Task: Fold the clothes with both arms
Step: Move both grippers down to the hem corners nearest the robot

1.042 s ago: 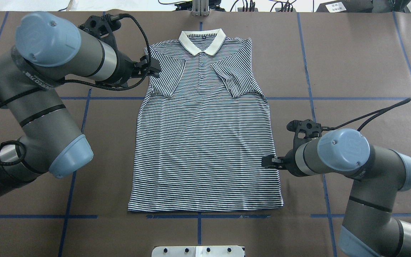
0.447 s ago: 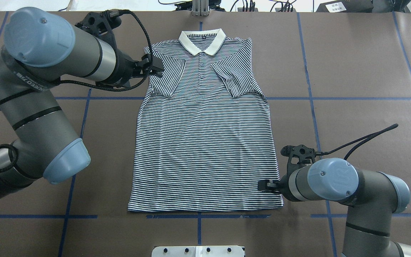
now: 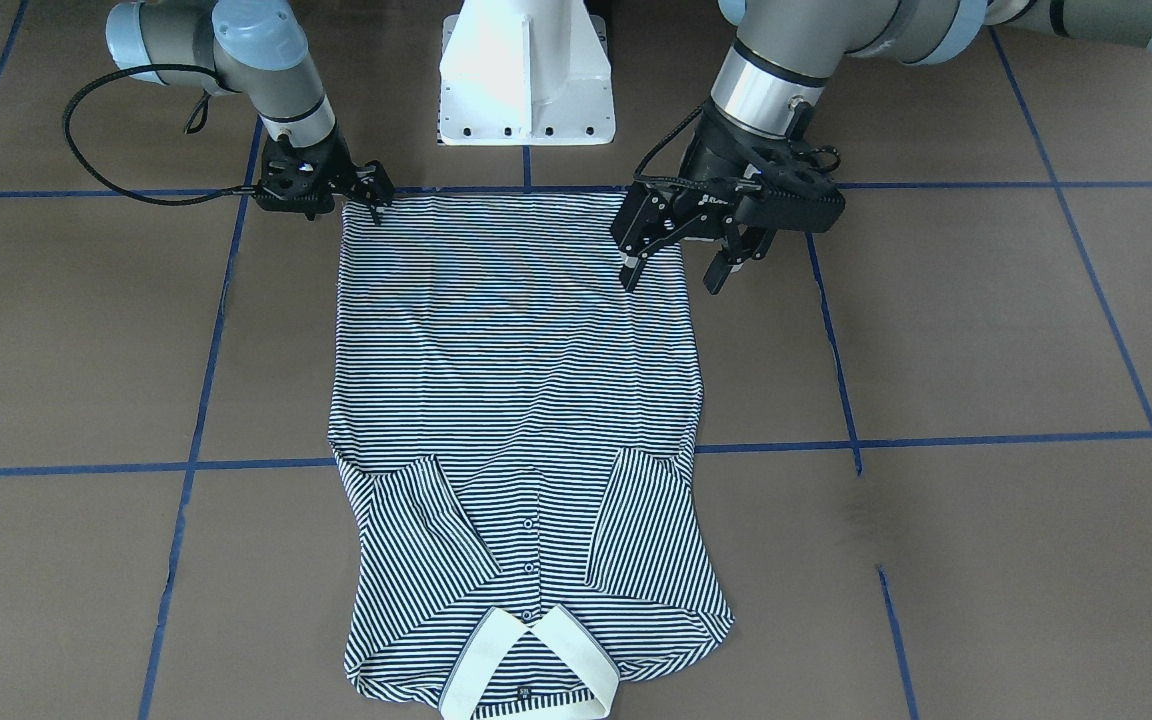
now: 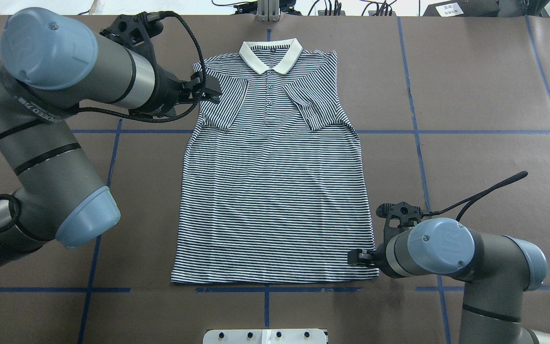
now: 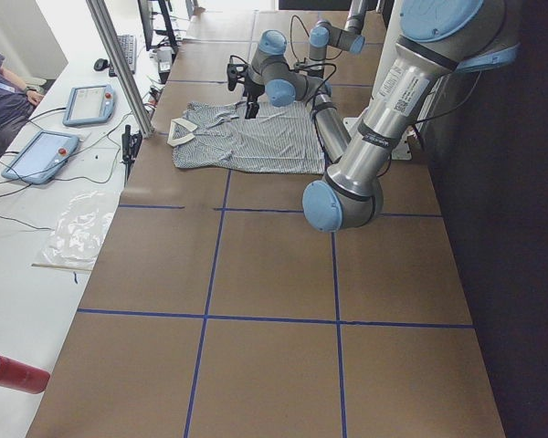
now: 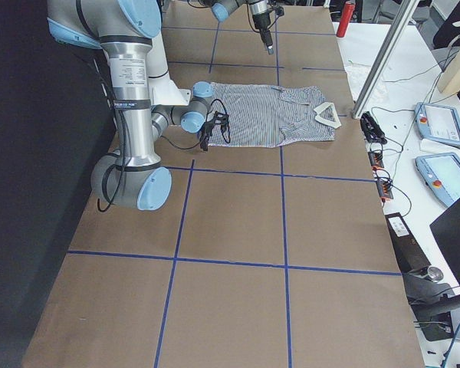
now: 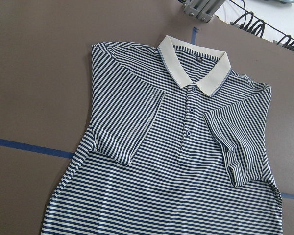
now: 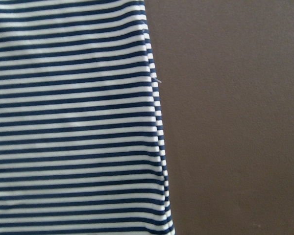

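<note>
Right pincer (image 4: 355,258) is dropping back along the polo shirt (image 4: 275,200) edge, now reaching its near right hem corner; spread: cannot tell. Left pincer (image 3: 670,284) is hanging wide open above the far left shoulder. Shirt is lying flat on worktop (image 4: 470,86), collar farthest out.

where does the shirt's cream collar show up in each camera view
Exterior front-facing: collar at bottom centre, nearest the camera.
Overhead exterior: collar at top centre, near the far table edge.
Exterior left: collar small, in the upper left.
Exterior right: collar small, upper right of centre.
Left wrist-mounted: collar in the upper middle.
Right wrist-mounted: not in it.
Shared landmark: the buttoned placket running down from the collar's V.
</note>
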{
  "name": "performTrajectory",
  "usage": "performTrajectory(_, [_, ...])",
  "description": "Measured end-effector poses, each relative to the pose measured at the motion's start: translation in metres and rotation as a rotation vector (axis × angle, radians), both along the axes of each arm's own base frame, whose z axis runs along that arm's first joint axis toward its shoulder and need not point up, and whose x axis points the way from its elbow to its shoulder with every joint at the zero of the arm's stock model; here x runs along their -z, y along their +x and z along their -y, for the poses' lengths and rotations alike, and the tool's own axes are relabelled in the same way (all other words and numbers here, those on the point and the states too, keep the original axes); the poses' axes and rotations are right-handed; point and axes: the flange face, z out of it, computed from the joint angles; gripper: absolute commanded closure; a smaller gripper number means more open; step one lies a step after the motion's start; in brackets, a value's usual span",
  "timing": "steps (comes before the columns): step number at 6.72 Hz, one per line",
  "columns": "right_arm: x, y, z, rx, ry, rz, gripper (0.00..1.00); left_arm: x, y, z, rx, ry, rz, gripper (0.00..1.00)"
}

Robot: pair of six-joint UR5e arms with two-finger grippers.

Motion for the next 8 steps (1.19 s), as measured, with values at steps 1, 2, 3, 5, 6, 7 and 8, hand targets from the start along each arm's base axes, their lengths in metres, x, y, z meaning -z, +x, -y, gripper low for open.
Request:
performTrajectory(1, [0.001, 0.000, -0.002, 0.003, -0.009, 0.001, 0.56, 0.000, 0.000, 0.000, -0.001, 0.001, -0.001, 0.00])
performTrajectory(2, [0.001, -0.002, -0.004, 0.004, -0.016, 0.000, 0.91, 0.001, 0.000, 0.000, -0.002, 0.002, -0.001, 0.00])
performTrajectory(3, [0.001, -0.005, -0.006, 0.009, -0.019, -0.001, 1.00, 0.001, 0.000, 0.000, -0.003, 0.002, -0.002, 0.00])
performTrajectory(5, [0.004, -0.005, -0.007, 0.010, -0.019, 0.003, 1.00, 0.001, 0.000, -0.001, -0.003, 0.002, -0.003, 0.00])
performTrajectory(6, [0.006, -0.005, -0.007, 0.008, -0.016, 0.009, 1.00, 0.000, 0.001, 0.000, -0.003, 0.001, -0.002, 0.00])
performTrajectory(7, [0.011, -0.003, -0.007, 0.008, -0.013, 0.018, 1.00, -0.004, 0.005, -0.004, -0.012, -0.009, 0.006, 0.00])
performTrajectory(8, [0.020, 0.002, -0.007, 0.006, -0.008, 0.037, 1.00, -0.023, 0.026, -0.026, -0.040, -0.069, 0.025, 0.00])
